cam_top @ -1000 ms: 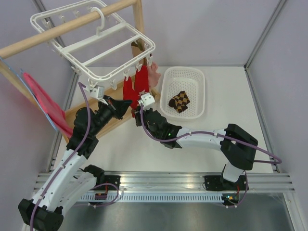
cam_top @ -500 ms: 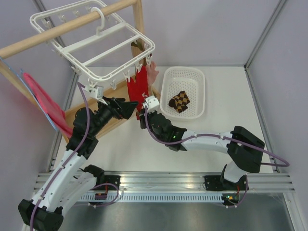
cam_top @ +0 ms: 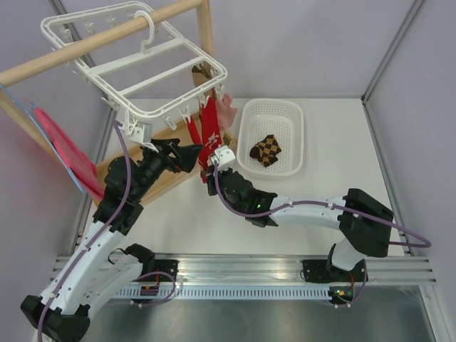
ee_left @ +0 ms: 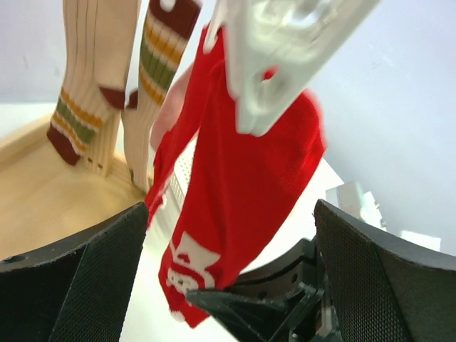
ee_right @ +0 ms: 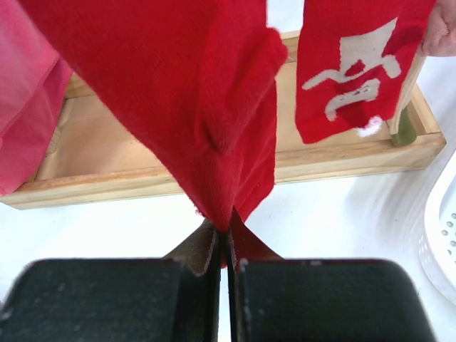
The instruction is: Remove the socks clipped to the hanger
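One red sock (ee_right: 214, 128), tip pinched in right gripper (ee_right: 226, 251) jaws; left gripper (ee_left: 228, 285) jaws wide, flanking.

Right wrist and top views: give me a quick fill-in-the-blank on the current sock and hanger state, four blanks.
1. The right end effector is shut on the lower tip of a ____ sock.
2. The left end effector is ____, with a finger on either side of the same sock.
3. Only ____ sock, the checkered sock, lies in the white mesh basket.
4. The hanger hangs by its hook from a ____ rod.

Missing words: red; open; one; wooden
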